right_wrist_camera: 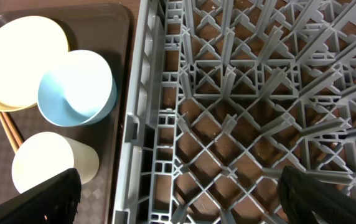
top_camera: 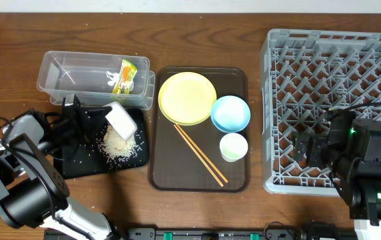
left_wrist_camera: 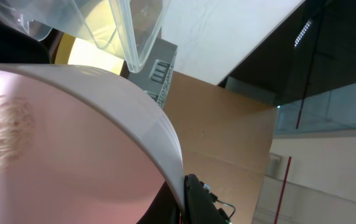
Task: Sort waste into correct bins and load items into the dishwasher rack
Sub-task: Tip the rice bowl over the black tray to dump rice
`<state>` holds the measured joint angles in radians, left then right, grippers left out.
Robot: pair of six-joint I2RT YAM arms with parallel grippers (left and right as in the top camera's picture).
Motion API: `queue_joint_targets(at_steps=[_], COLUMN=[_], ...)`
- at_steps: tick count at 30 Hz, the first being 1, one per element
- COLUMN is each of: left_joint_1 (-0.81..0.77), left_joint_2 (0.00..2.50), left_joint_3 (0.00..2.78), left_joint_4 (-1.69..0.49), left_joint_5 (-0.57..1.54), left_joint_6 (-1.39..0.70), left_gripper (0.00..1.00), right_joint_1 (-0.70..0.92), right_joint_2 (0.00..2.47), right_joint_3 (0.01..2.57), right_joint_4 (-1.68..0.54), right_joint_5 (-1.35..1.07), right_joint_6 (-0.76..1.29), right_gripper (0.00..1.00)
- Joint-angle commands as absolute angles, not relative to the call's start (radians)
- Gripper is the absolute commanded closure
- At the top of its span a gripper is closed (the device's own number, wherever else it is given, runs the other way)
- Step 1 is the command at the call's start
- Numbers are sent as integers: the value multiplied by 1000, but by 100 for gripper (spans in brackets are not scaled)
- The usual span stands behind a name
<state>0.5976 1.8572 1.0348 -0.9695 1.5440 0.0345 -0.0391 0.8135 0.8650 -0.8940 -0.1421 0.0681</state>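
Wrapper [top_camera: 125, 75] sits in clear tub [top_camera: 64, 75]; rice [top_camera: 118, 145] on black tray [top_camera: 77, 161]. Left gripper [top_camera: 102, 120] clamps tipped white bowl [top_camera: 120, 120] above it. Right gripper [right_wrist_camera: 181, 190] is spread wide and empty over rack [top_camera: 337, 67], which holds nothing. Plate [top_camera: 187, 98], blue bowl [top_camera: 230, 113], cup [top_camera: 233, 147], chopsticks [top_camera: 200, 155] unloaded.

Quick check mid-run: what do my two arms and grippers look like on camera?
The left arm has glossy black joints with white-grey shells and a thin looping cable beside it; the left gripper is black. The right arm is mostly black and blocky, with two green lights and an arching cable; the right gripper has matte black fingers.
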Motion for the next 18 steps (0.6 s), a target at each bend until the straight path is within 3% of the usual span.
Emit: queue_joint_targets(at_steps=[1,9,18], left_joint_1=[605,605,605], left_joint_2=[1859,1859,1859], left_joint_3=[1036,1036,1036], left_joint_4=[-976,-976,-975], left_joint_5=[1573,1573,1570], left_joint_6=[21,20,-175], left_gripper=[94,94,94], right_joint_1=[-25,-25,-25], right_joint_2=[810,810,810], right_joint_3=[875,875,875], right_joint_4=[-895,-895,-894], right_joint_5=[-147,-147,-147], right_joint_6=[78,77,77], right_gripper=[1,1,1])
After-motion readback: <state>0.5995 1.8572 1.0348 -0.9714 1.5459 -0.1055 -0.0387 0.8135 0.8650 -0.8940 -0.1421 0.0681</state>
